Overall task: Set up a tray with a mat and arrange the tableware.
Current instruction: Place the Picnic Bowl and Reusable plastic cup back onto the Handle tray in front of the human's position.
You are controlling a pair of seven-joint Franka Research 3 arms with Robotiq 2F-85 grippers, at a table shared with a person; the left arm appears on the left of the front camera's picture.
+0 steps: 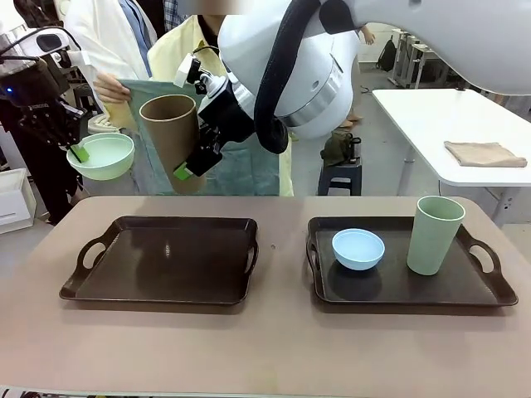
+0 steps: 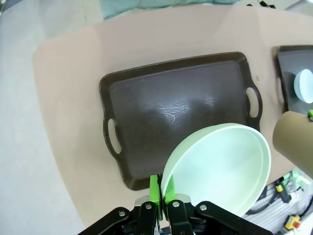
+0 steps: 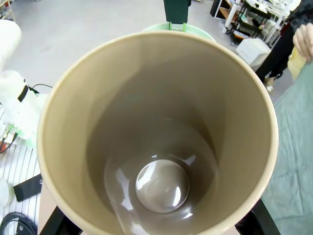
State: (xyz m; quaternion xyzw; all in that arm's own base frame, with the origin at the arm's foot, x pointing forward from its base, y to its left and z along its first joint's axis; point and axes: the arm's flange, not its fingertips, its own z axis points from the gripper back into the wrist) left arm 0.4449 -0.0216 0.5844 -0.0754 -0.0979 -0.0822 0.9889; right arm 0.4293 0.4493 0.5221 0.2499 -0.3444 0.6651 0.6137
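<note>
Table (image 1: 274, 348) carries the bare left tray (image 1: 166, 282): left gripper (image 2: 162, 188), pinched shut on the mint bowl (image 2: 220, 166) rim, hangs above its near side; right gripper (image 1: 187, 170), spread wide around the near-upright tan cup (image 1: 170, 128), hangs toward the table's near edge, probably nearer.

Blue bowl (image 2: 305, 85) cut by frame edge, second tray (image 2: 291, 58) mostly cropped, teal cloth (image 1: 249, 178), possibly mat, half-hidden

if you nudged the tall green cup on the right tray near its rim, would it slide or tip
Probably tip: the green cup is tall and narrows toward its base, so a high push likely topples it. It looks like light matte plastic, so little weight steadies it. Falling left, it might hit the blue bowl beside it.
</note>
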